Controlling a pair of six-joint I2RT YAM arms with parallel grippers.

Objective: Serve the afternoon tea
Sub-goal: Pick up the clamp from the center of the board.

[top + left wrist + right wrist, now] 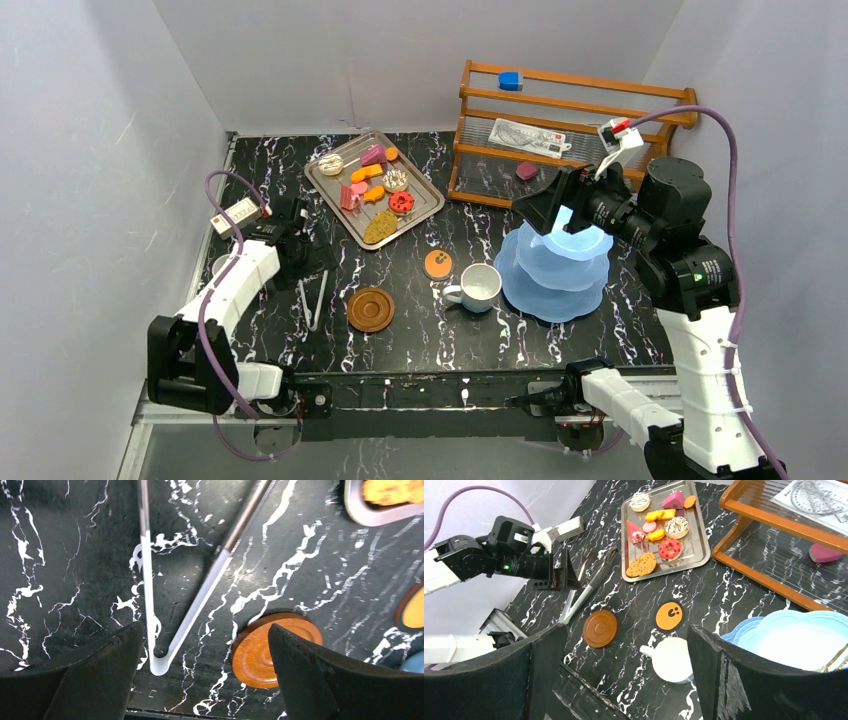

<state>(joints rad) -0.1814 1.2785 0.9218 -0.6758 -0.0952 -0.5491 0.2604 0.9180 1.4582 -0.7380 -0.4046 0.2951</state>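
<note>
Black table [470, 345] with white streaks, plain grey walls all round. At the back, just left of centre, a silver tray [312, 172] full of toy pastries [372, 185]: donuts, a cookie, pink and orange cakes, none served yet. Near the middle, a white mug [480, 287] upright beside an orange saucer [438, 264], with a brown saucer [371, 309] a little nearer. On the right, a light-blue stand [555, 285] with no pastry to be seen on it. Metal tongs [315, 295] flat on the table, just left of the brown saucer. Left end effector [204, 630] wide open, holding nothing, hanging right above the bent end of the tongs. Right end effector [625, 629] wide open too, empty, up over the top of the stand. Looks like time to pick up the tongs. To do it well, come straight down with one finger outside each leg, close to the bend but not on the very tip. Stay clear of the brown saucer, just beside one finger in the left wrist view. Squeeze slowly, only enough to lift, not enough to clap the far tips shut. Lift level, with no dragging along the table. Hold the right end effector high above the stand to avoid a knock. Then go for one pastry at a time, starting with an easy one near the tray edge.
</note>
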